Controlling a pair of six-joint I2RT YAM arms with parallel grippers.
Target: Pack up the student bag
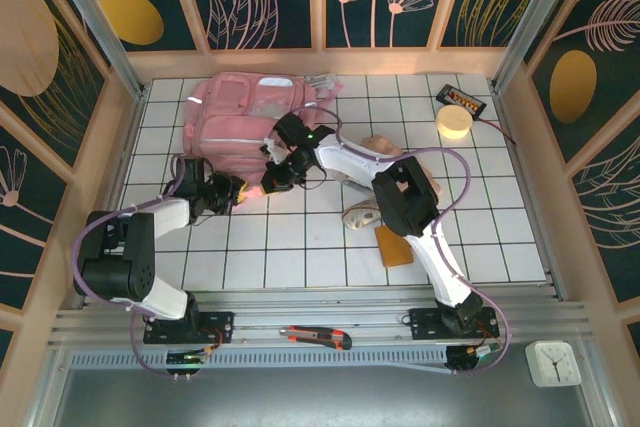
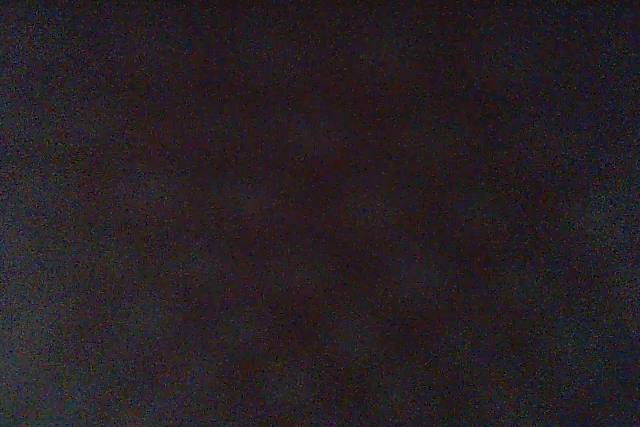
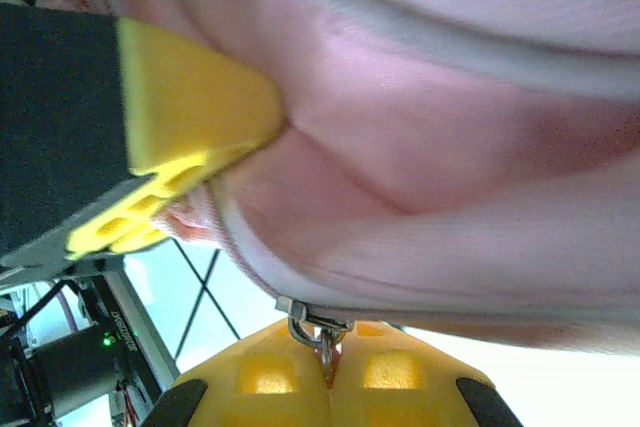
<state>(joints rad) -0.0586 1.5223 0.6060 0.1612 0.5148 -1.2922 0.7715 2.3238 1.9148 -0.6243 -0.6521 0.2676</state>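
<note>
Closest to me, a box cutter (image 1: 315, 337) lies on the rail between the arm bases, and just beyond it on the tiles sit a tan pad (image 1: 393, 245) and a pale mouse-shaped item (image 1: 360, 215), both outside the bag. Further in, my right gripper (image 3: 325, 362) has its yellow claws pressed together on the metal zipper pull (image 3: 312, 327) at the bag's near edge. My left gripper (image 1: 236, 193) is just beside it, one finger (image 3: 195, 112) dug into the pink fabric; its wrist camera is black, so I cannot tell whether that claw is apart or clamped. The student bag (image 1: 245, 112) lies flat at the far left of the table. I judge I'm at the opening step, with nothing packed yet. The next move calls for drawing the pull along its track while the left braces the cloth, keeping the grip from slipping off. Farthest back, a yellow roll (image 1: 454, 122) waits near the wall
</note>
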